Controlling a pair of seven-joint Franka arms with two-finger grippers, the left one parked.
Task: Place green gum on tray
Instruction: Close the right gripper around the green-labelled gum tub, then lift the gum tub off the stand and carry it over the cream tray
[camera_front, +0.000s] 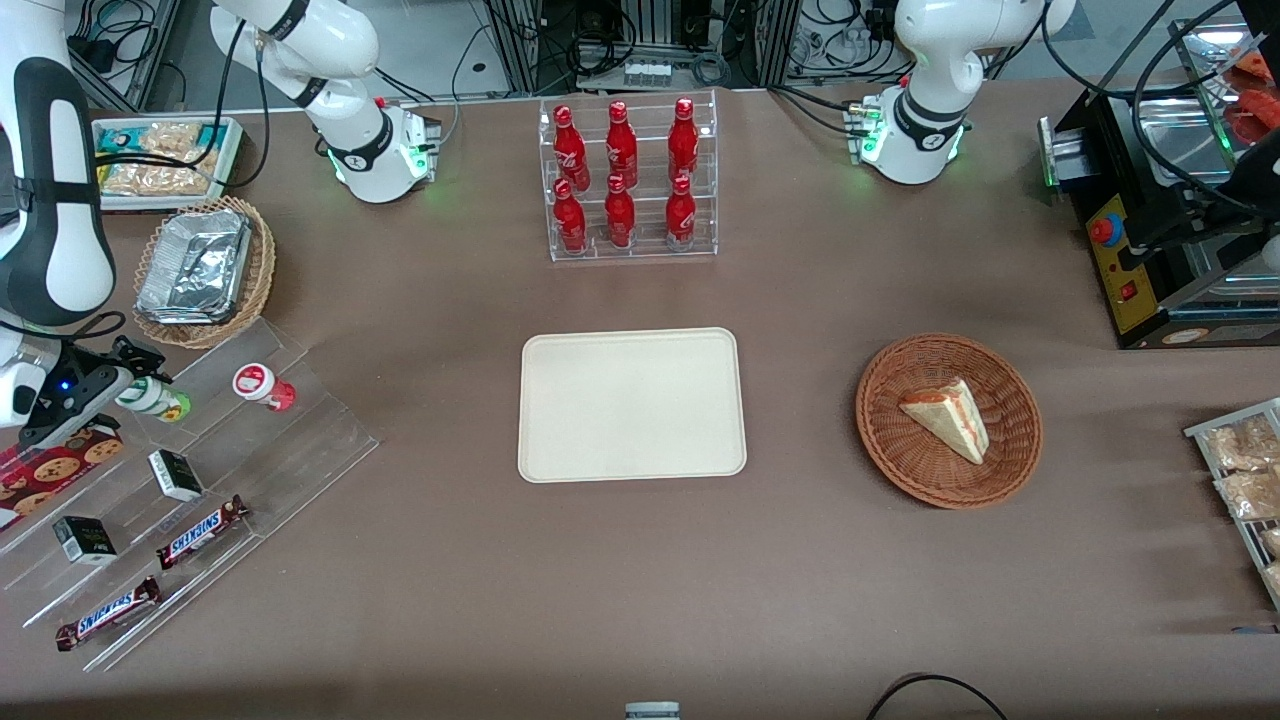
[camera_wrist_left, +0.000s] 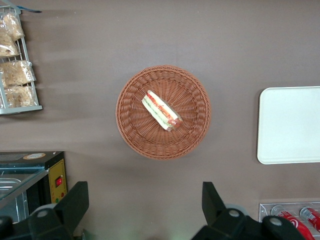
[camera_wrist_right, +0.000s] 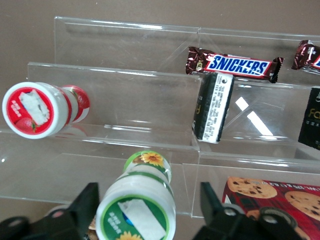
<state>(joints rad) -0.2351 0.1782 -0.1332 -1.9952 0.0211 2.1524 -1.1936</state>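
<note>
The green gum (camera_front: 155, 398) (camera_wrist_right: 137, 205), a canister with a white lid and a green mark, lies on its side on an upper step of the clear stepped shelf (camera_front: 300, 420) at the working arm's end of the table. My right gripper (camera_front: 118, 388) (camera_wrist_right: 148, 202) is open, with one finger on each side of the canister and a visible gap at one finger. Beside it lies the red gum canister (camera_front: 262, 385) (camera_wrist_right: 37, 109). The cream tray (camera_front: 632, 405) (camera_wrist_left: 290, 125) sits flat mid-table with nothing on it.
The shelf also holds two Snickers bars (camera_front: 200, 531) (camera_wrist_right: 232, 64), two small black boxes (camera_front: 176, 474) (camera_wrist_right: 213, 106) and a cookie packet (camera_front: 50, 470). A wicker basket with foil trays (camera_front: 200, 268) stands nearby. A cola bottle rack (camera_front: 628, 180) and a sandwich basket (camera_front: 948, 420) are elsewhere.
</note>
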